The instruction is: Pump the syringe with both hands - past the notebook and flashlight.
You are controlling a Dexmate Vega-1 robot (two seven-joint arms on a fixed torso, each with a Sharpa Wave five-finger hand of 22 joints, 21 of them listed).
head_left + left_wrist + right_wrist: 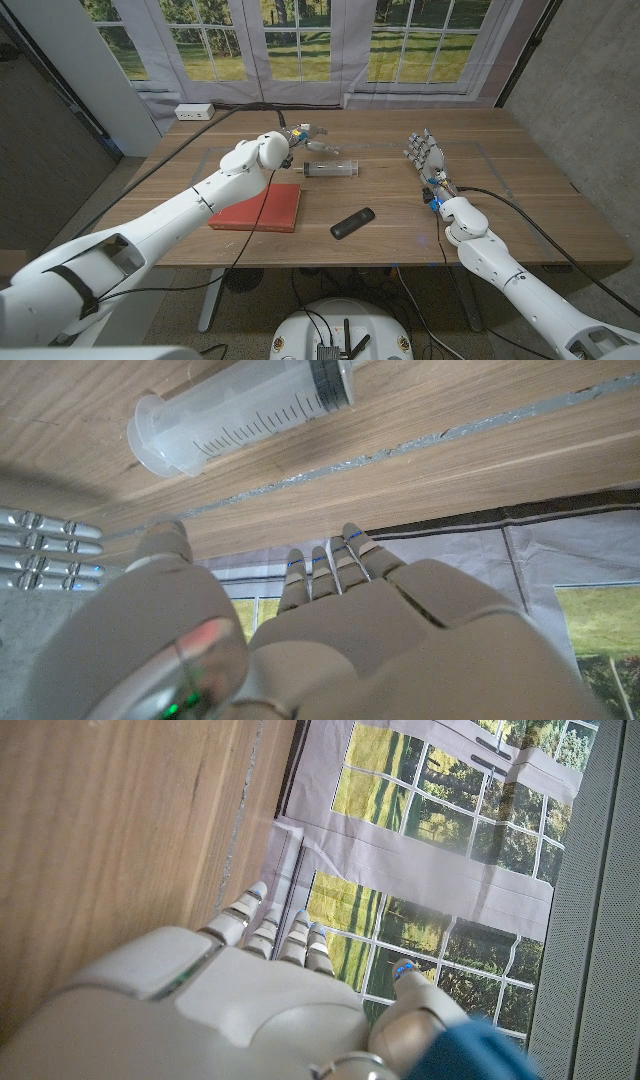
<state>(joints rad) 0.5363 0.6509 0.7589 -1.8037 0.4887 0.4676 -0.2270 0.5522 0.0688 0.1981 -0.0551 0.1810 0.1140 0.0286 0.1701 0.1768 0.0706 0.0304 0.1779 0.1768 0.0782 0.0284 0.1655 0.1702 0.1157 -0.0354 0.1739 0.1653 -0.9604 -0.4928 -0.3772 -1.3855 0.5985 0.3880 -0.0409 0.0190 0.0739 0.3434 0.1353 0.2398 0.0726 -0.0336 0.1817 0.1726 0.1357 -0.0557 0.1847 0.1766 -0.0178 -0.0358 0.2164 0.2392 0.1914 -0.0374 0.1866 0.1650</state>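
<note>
A clear syringe (331,168) with a black plunger seal lies on its side on the wooden table (520,200); its barrel (240,422) also shows in the left wrist view. My left hand (300,134) hovers just beyond the syringe's left end with fingers (340,565) stretched out, holding nothing. My right hand (425,156) stands to the right of the syringe, a hand's width away, fingers (270,925) straight and empty. A red notebook (258,207) and a black flashlight (352,223) lie nearer the front edge.
A white power strip (194,111) sits at the table's far left corner, and a black cable (180,150) runs from my left wrist across the left side. Windows with grey curtains (300,60) stand behind the table.
</note>
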